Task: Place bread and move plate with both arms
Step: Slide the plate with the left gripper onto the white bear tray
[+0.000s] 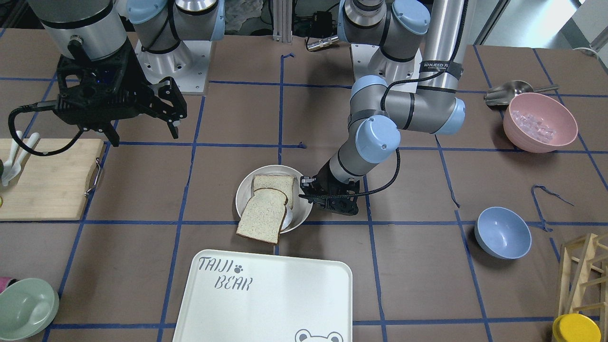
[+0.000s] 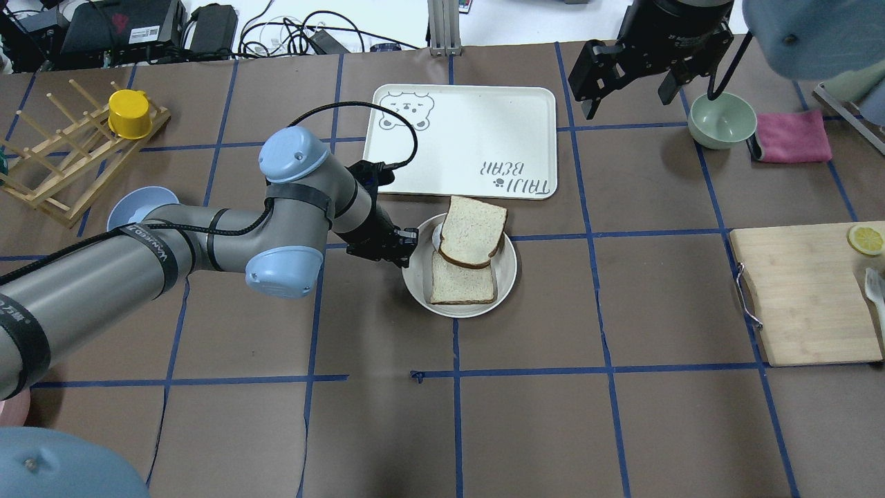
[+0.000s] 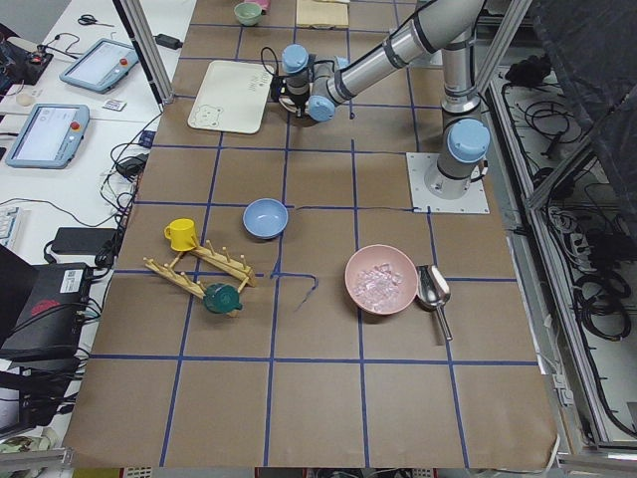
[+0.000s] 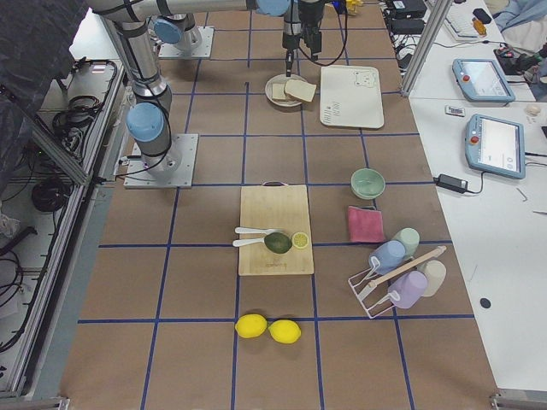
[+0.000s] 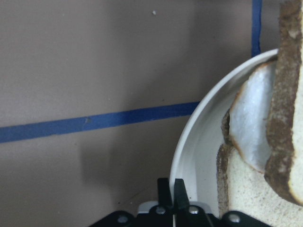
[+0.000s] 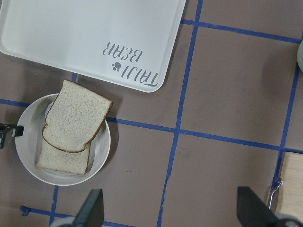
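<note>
On my feeds the brown paper-covered table with its blue tape grid (image 2: 553, 415) fills every view. The silver-grey left arm with light-blue joint caps (image 2: 207, 242) reaches low across it toward the middle. The matching right arm (image 1: 76, 23) hangs high over its own side, well apart from the food.

The large rectangular white "TAIJI BEAR" tray (image 2: 470, 131) lies flat, near the plate on the side away from the robot but not touching it.

The small round cream-white plate with a raised rim (image 2: 506, 273) sits on the table at a crossing of tape lines. On it lies the slice of sandwich bread with a dark brown crust (image 2: 473, 232). It rests on top of a squarer, pale-edged slice (image 2: 462, 283) and overlaps it in part, and its far end juts out past the rim toward the tray.

The black right gripper (image 2: 628, 86) points down with its fingers spread wide and nothing between them.

The black left gripper (image 1: 302, 187) is down at the plate's edge. In the left wrist view I see its fingertips (image 5: 164, 189) pinched together on the thin rim.
</note>
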